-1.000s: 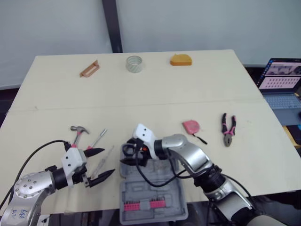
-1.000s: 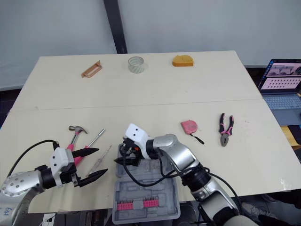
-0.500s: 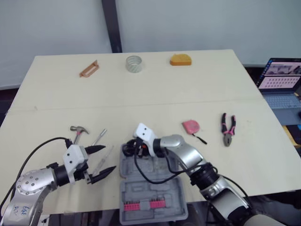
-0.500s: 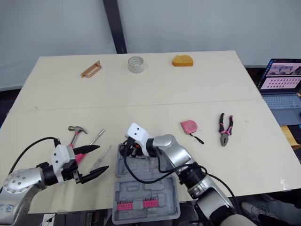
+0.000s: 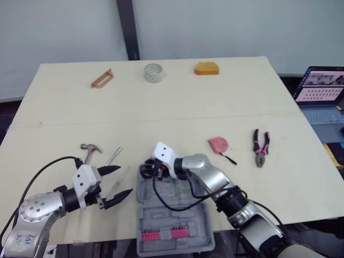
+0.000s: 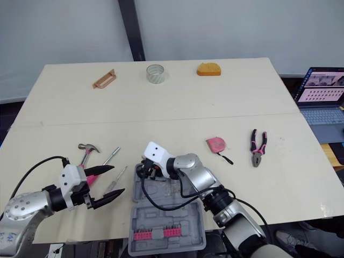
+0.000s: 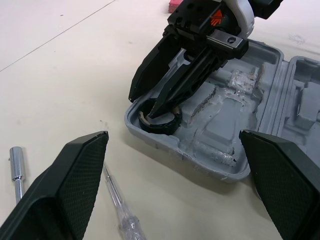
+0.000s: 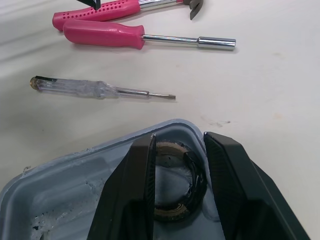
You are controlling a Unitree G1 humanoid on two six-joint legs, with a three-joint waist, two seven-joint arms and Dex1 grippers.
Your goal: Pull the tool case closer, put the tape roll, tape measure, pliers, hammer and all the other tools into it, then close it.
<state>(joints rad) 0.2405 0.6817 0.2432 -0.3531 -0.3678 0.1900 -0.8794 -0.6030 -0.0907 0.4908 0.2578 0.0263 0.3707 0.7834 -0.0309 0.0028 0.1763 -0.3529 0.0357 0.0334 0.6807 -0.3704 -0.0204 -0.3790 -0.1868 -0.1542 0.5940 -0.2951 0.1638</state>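
R gripper (image 8: 180, 142) is closing on the black tape roll (image 8: 195, 177), which sits in the tool case (image 5: 185, 209) corner pocket at the worktop's near edge. Roll looks light, stiff, prob. tacky: you want the outer rim. L gripper (image 5: 125, 180) hangs open by the screwdriver (image 8: 95, 89).

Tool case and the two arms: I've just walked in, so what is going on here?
The robot is packing tools. Its right gripper is down in a far corner pocket of the open grey tool case, at a black tape roll lying in that pocket. The left gripper hovers open over the table, by a clear-handled screwdriver. The hammer, tape measure and pliers lie on the table outside the case.
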